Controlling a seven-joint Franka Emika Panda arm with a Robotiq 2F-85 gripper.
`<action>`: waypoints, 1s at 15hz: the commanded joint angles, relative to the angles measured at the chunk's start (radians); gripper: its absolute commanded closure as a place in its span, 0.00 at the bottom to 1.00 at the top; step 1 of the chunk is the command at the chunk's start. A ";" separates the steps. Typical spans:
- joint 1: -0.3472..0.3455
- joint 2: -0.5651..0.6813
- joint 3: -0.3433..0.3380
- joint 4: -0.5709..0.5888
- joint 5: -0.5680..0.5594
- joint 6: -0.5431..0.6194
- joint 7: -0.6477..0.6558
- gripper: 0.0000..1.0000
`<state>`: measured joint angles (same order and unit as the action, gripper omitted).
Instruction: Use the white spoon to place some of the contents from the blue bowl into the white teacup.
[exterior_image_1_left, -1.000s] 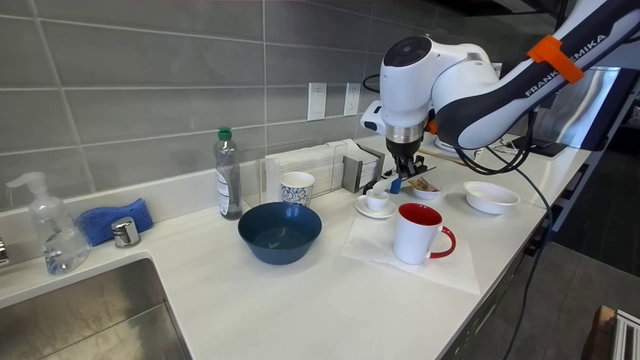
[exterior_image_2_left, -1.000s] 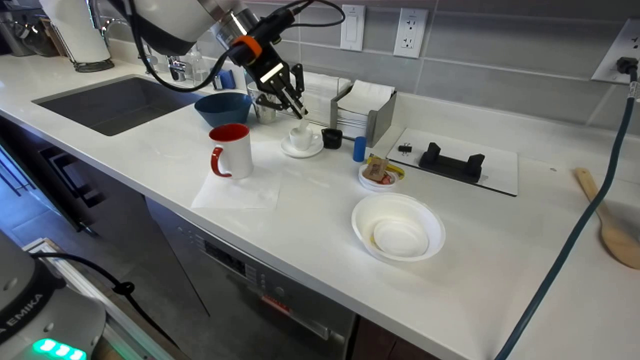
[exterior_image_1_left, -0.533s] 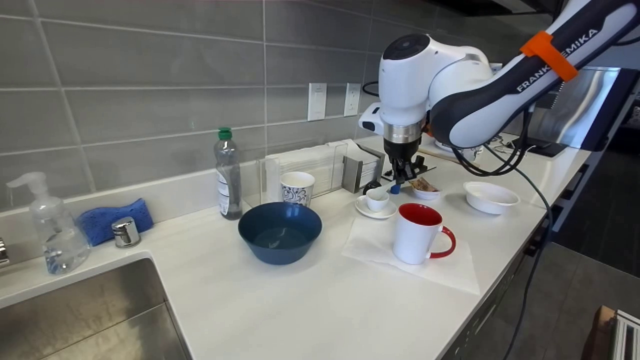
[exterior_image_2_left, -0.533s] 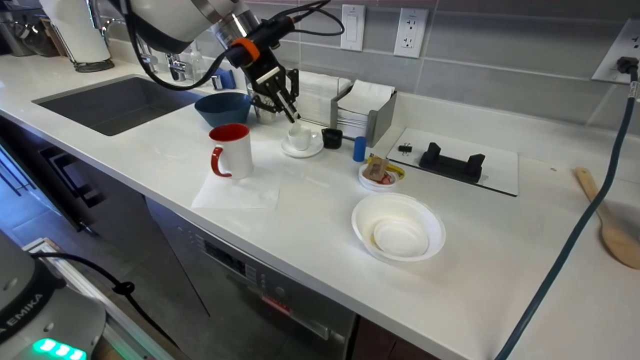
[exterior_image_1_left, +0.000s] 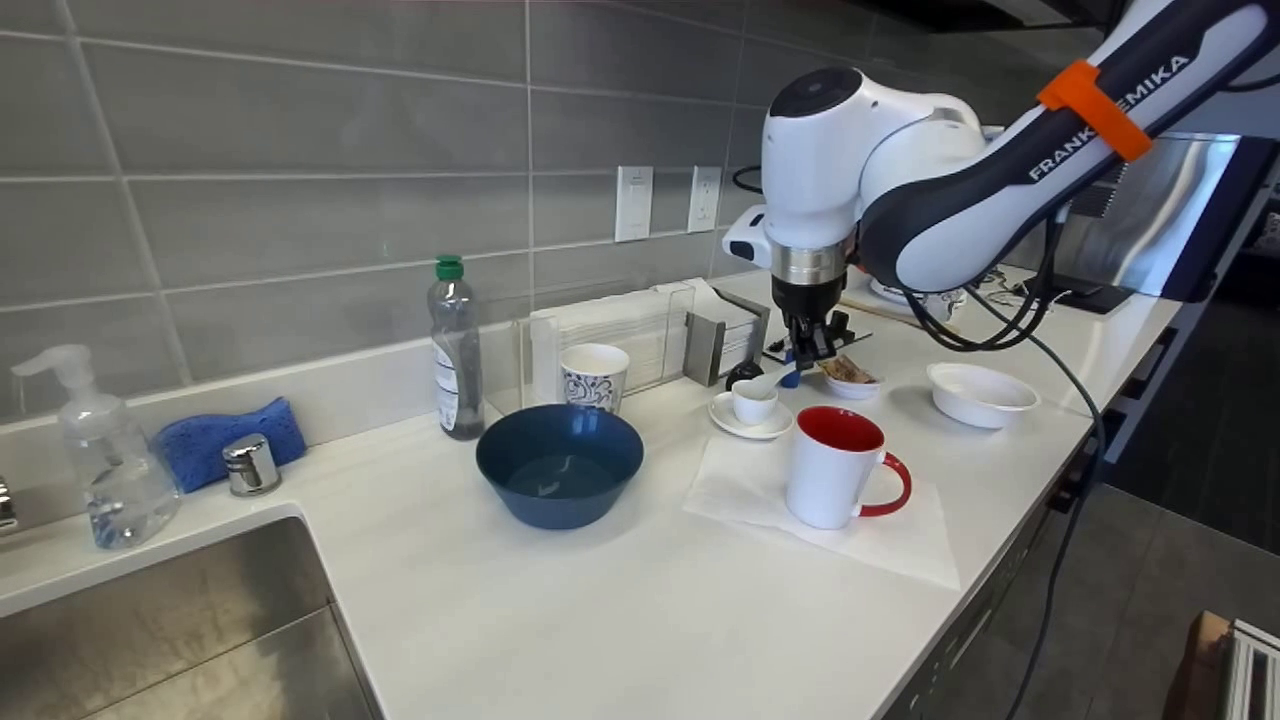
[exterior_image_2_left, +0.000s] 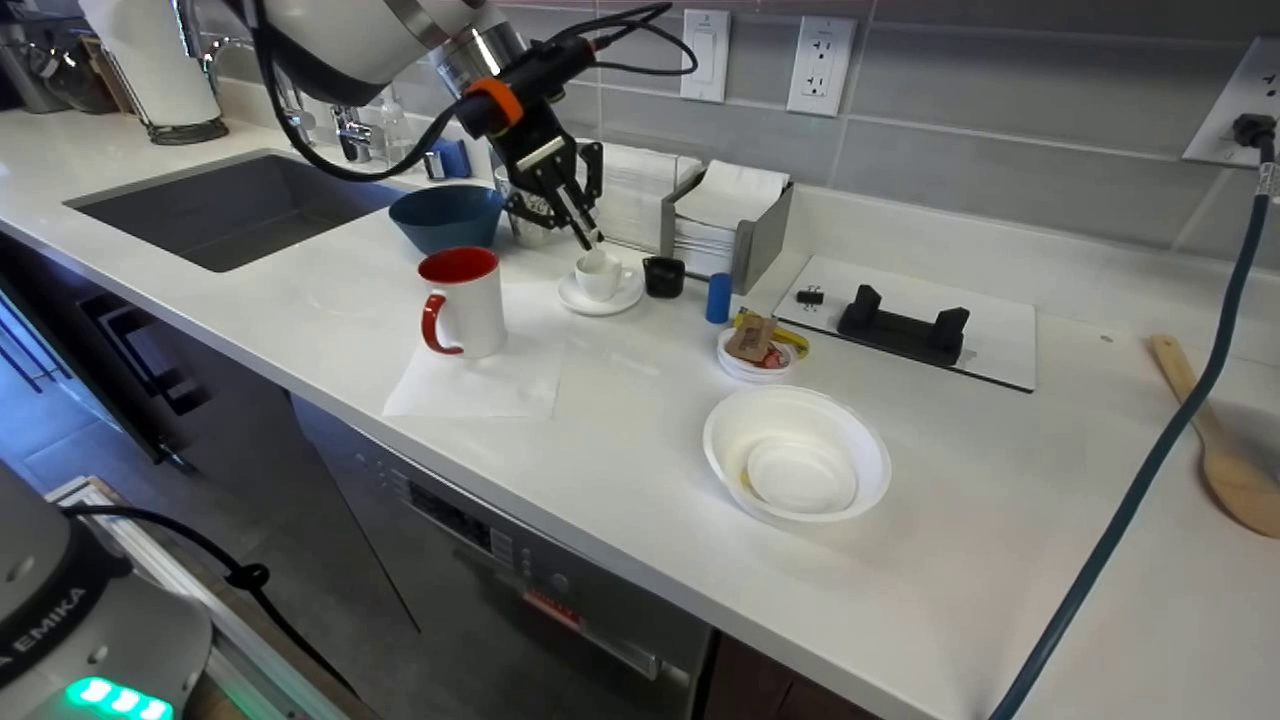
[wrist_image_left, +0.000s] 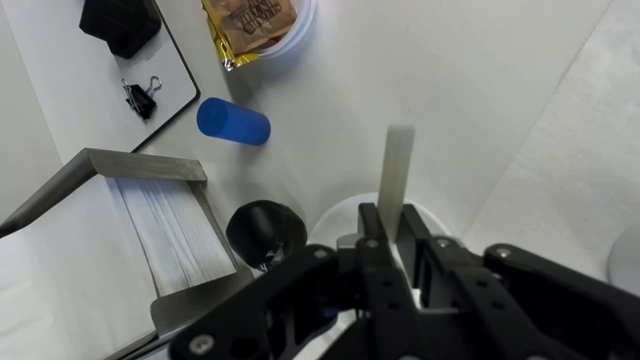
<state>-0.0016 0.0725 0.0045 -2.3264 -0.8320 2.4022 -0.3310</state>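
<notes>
The white spoon (exterior_image_1_left: 767, 383) is pinched in my gripper (wrist_image_left: 390, 220), its pale handle (wrist_image_left: 397, 165) rising between the closed fingers in the wrist view. Its scoop end slants down to the mouth of the white teacup (exterior_image_1_left: 754, 409); whether it touches the rim I cannot tell. The teacup stands upright on its saucer (exterior_image_2_left: 612, 302), just below and beside the gripper (exterior_image_2_left: 590, 241). In both exterior views the blue bowl (exterior_image_1_left: 560, 490) sits apart on the counter, nearer the sink. I cannot make out contents in the bowl or in the teacup.
A white mug with red handle (exterior_image_1_left: 828, 480) stands on a napkin (exterior_image_2_left: 480, 390) near the teacup. Close by are a napkin holder (wrist_image_left: 150, 167), a black round object (wrist_image_left: 265, 232), a blue cylinder (wrist_image_left: 234, 121) and a packet dish (exterior_image_2_left: 750, 368). A shallow white bowl (exterior_image_2_left: 735, 450) lies farther along.
My gripper has come down slightly with the spoon. The spoon, steeper and higher a second ago, now lies more slanted with its scoop lower at the teacup. The blue bowl and mug have stayed put.
</notes>
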 joint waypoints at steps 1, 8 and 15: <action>-0.005 -0.021 -0.006 -0.006 0.016 0.005 0.012 0.97; -0.019 -0.124 -0.017 -0.086 0.144 0.061 -0.022 0.97; -0.038 -0.264 -0.126 -0.342 0.504 0.464 -0.285 0.97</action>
<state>-0.0278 -0.0926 -0.0656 -2.5243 -0.4973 2.7096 -0.4563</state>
